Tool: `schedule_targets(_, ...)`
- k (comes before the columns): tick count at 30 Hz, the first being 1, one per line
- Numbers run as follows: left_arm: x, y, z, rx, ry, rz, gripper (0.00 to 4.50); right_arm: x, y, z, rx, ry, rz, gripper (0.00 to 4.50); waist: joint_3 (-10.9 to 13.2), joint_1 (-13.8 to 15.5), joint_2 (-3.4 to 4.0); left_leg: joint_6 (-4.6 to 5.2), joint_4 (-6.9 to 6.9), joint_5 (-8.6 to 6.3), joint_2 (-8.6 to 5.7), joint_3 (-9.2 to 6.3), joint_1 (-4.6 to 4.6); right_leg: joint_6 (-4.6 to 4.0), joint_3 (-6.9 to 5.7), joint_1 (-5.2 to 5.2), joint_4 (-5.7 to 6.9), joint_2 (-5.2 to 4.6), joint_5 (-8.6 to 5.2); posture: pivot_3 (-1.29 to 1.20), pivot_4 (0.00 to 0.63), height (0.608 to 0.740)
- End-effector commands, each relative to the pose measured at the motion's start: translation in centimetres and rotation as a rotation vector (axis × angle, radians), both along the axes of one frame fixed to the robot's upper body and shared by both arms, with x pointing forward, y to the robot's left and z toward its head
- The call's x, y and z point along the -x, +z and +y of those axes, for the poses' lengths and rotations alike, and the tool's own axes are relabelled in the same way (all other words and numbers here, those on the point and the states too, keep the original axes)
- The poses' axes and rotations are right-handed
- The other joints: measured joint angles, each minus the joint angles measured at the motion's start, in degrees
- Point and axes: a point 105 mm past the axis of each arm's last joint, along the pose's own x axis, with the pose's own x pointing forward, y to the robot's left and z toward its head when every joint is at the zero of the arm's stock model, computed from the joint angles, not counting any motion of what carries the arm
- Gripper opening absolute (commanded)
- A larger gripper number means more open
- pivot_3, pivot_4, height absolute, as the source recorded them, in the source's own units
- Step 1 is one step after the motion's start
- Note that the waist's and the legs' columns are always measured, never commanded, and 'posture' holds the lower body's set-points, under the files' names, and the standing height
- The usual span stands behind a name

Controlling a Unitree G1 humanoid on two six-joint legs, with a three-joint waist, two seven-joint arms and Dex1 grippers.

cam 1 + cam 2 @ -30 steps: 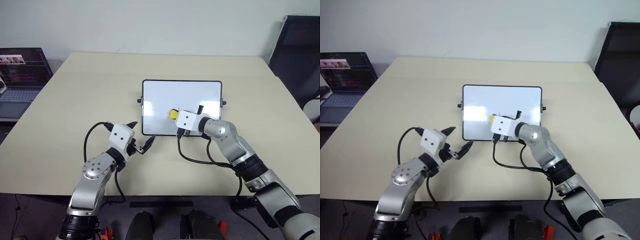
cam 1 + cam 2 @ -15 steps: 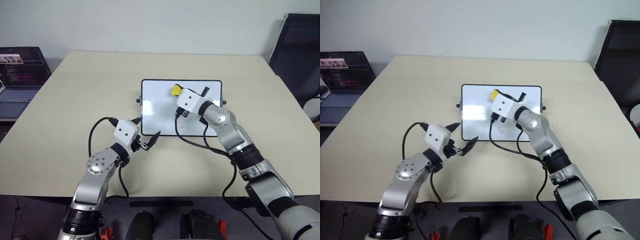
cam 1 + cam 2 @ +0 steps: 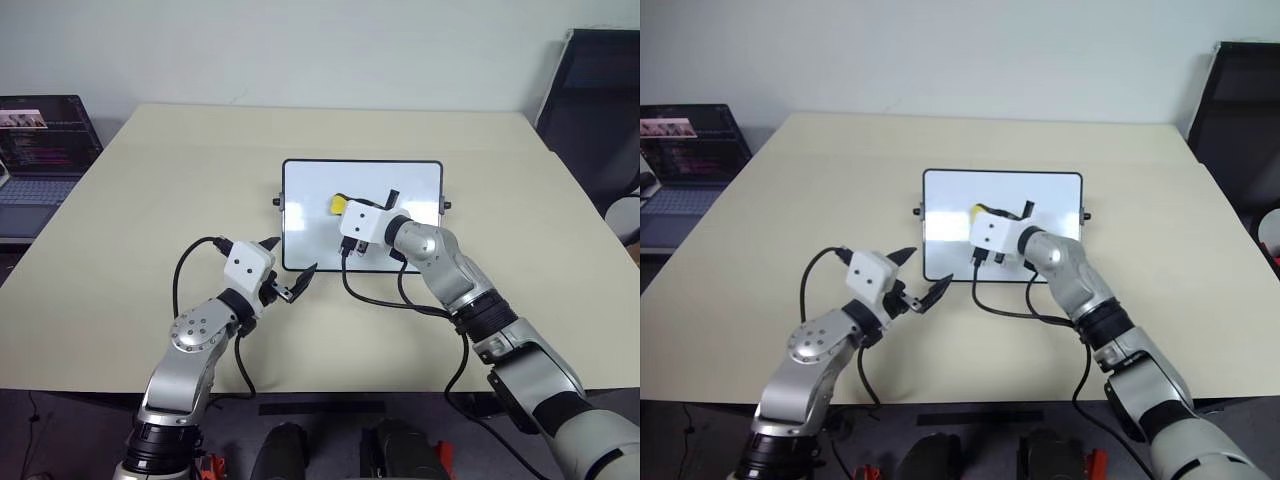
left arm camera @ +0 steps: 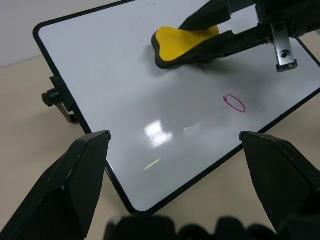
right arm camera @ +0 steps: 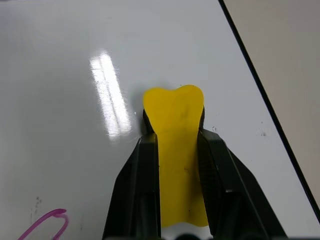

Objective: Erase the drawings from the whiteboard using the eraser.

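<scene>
Your right claw [image 5: 175,165] is pinching the eraser [image 5: 176,145] (yellow, black-based), pressed against the whiteboard [image 3: 310,190] on the counter [image 3: 150,200] beside a remaining pink loop of the drawings [image 4: 234,102]. Your left claw [image 3: 290,275] hovers spread wide near the board's corner, holding nothing.

R gripper [image 3: 341,205], clamped on the yellow eraser [image 3: 340,204], is sweeping over the whiteboard [image 3: 310,190]: 1 s ago it was low on the board near the front edge, 0.5 s ago it was up by the far edge, now it's coming back down to about mid-board and sitting further toward the robot's left. R arm is folding in w/ it, elbow swinging closer to the board. In the left wrist view the eraser is pressing flat on the white surface, w/ 1 pink-red loop [image 4: 234,102] remaining beside it.
</scene>
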Motion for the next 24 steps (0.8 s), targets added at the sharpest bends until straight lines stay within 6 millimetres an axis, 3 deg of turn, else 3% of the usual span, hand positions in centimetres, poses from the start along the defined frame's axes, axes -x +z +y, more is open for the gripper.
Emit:
schedule_targets(1, 0.3, 1.6, -0.1, 0.004, -0.006, -0.063, 4.5, 0.4, -2.2, -1.1, 0.048, -0.02, 0.068, 0.8, 0.0, 0.0, -0.01, 0.0, 0.0, 0.0, 0.0, -0.01, 0.03, 0.0, 0.0, 0.04, 0.0, 0.0, -0.01, 0.0, 0.15, 0.74)
schedule_targets(6, 0.2, 1.6, -0.3, 0.006, -0.011, -0.062, 4.5, 1.3, -3.0, -1.9, 0.064, -0.02, 0.103, 0.8, 0.0, 0.1, -0.02, 0.0, 0.0, 0.0, 0.0, 0.02, 0.08, 0.01, 0.01, 0.08, 0.0, 0.0, -0.01, 0.0, 0.15, 0.74)
schedule_targets(13, 0.0, 1.5, -0.6, 0.009, -0.026, -0.057, 4.5, 1.7, -2.5, -2.6, 0.048, -0.038, 0.105, 0.8, 0.0, 0.3, -0.02, 0.0, 0.0, 0.0, 0.0, 0.02, 0.09, 0.01, 0.02, 0.07, 0.0, 0.0, -0.02, 0.0, 0.15, 0.74)
schedule_targets(18, -0.2, 1.4, -0.8, 0.01, -0.038, -0.055, 4.5, 1.9, -0.9, -3.1, 0.0, -0.057, 0.074, 0.8, 0.0, 0.5, -0.03, 0.0, -0.01, 0.0, -0.01, 0.02, 0.07, 0.01, 0.01, 0.07, -0.02, 0.0, -0.02, 0.0, 0.15, 0.74)
schedule_targets(24, -0.3, 1.2, -1.2, 0.014, -0.058, -0.051, 4.5, 2.4, 2.3, -2.6, -0.166, -0.047, 0.055, 0.8, 0.0, 0.5, -0.02, 0.0, -0.03, 0.0, -0.01, 0.02, -0.13, 0.01, 0.0, -0.13, -0.03, 0.0, -0.02, 0.0, 0.15, 0.74)
